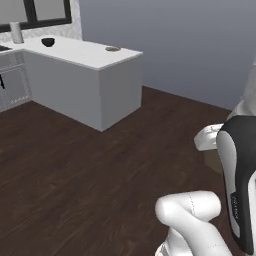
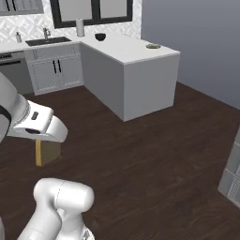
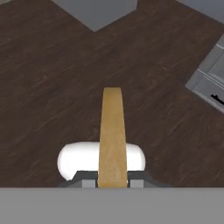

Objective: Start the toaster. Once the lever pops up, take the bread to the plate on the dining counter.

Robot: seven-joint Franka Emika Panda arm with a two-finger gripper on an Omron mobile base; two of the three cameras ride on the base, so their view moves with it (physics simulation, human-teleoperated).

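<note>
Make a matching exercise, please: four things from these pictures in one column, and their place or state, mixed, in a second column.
Things:
1. bread
2. plate
3. dark bowl
4. gripper

Places or states:
A. near the end corner of the dining counter
B. shut on the slice
C. held on edge above the dark wooden floor
D. on the same counter, near the window

Pairs: 1-C, 2-A, 3-D, 4-B

dark bowl (image 2: 100,36) on marble top, sink (image 2: 48,41), white cabinets (image 2: 56,71), dark wood floor (image 2: 154,154)
</note>
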